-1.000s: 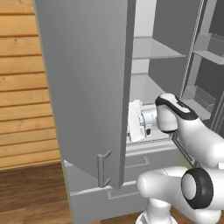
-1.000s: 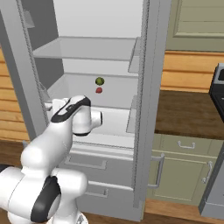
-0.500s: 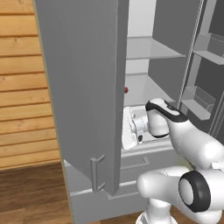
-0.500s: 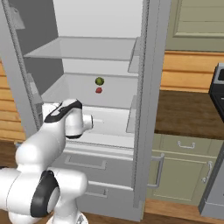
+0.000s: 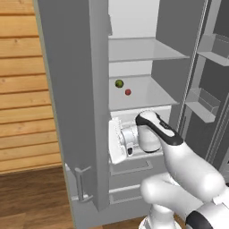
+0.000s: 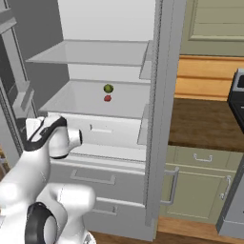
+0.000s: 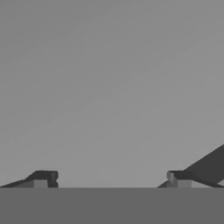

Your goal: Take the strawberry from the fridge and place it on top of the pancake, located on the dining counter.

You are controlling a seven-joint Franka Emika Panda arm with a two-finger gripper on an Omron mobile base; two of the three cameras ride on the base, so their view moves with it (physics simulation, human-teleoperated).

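The fridge [image 5: 76,112] stands open, its big grey left door swung out across the left half of the left base view, its pale shelves showing in the centre. In the right base view the fridge [image 6: 159,119] takes up the left and middle of the frame, with its right door edge running down the centre.

The strawberry [image 5: 128,92] lies on the middle shelf, a small red dot just right of centre in the upper half of the left base view. Just beside it, up and to the left, sits a small round green fruit [image 5: 119,83]. In the right base view the strawberry [image 6: 107,98] appears in the upper middle, directly below the green fruit [image 6: 108,88], the two close together but whether they touch cannot be told.

The gripper [image 5: 117,142] sits at the centre of the left base view, below the shelf that carries the strawberry and in front of the drawer face, turned toward the left door. It holds nothing. In the hand view the gripper [image 7: 111,180] has its two dark fingertips [image 7: 43,178] far apart at the bottom corners, spread wide, facing a plain grey surface.

In the right base view a dark-brown counter [image 6: 205,125] lies at right over green cabinets [image 6: 200,186].
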